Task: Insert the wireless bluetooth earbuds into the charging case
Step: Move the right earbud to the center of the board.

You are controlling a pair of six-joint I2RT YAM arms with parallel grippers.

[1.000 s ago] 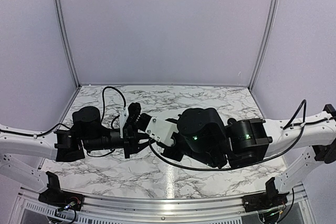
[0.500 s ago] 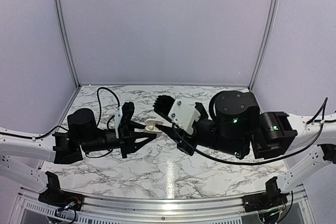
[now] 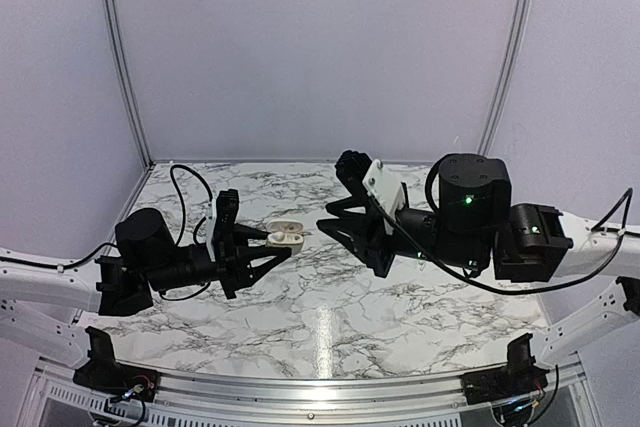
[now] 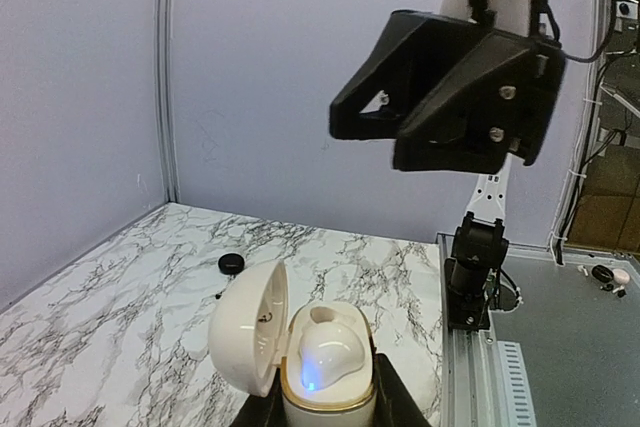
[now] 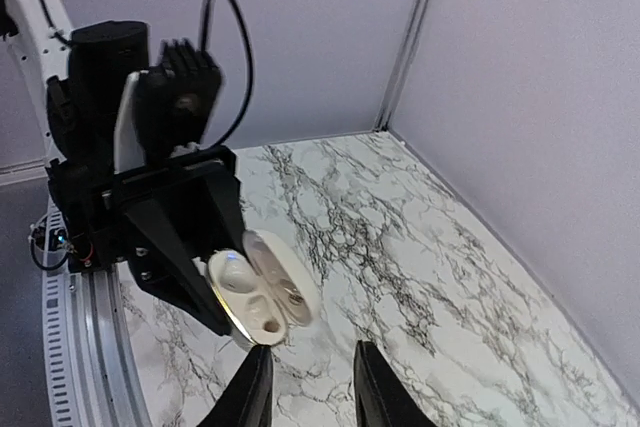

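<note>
- The charging case (image 4: 325, 367) is cream-white and held up off the surface (image 3: 330, 327), left of centre. Its lid (image 4: 250, 332) is swung open to one side, and a blue light (image 4: 308, 384) glows in the base.
- It looks light, stiff and glossy, so it is likely slippery, and the hinge is probably its weak point. The best hold is across the sides of the base, below the rim, which leaves the wells clear.
- No earbuds can be picked out for certain, and I cannot tell whether either well is filled. By judgement they are tiny, light and smooth, easy to flick away, and want a gentle pinch across the body.
- The left hand (image 3: 278, 244) pinches the base of the case between its 2 fingers, with the open mouth turned upward.
- The right hand (image 5: 308, 377) hangs near the case without touching it. Its fingers are slightly spread, with nothing seen between them.
- Well apart from the case, a black puck (image 4: 231, 263) lies on the surface. Just beside it is a dark speck (image 4: 217, 296), too small to identify.
</note>
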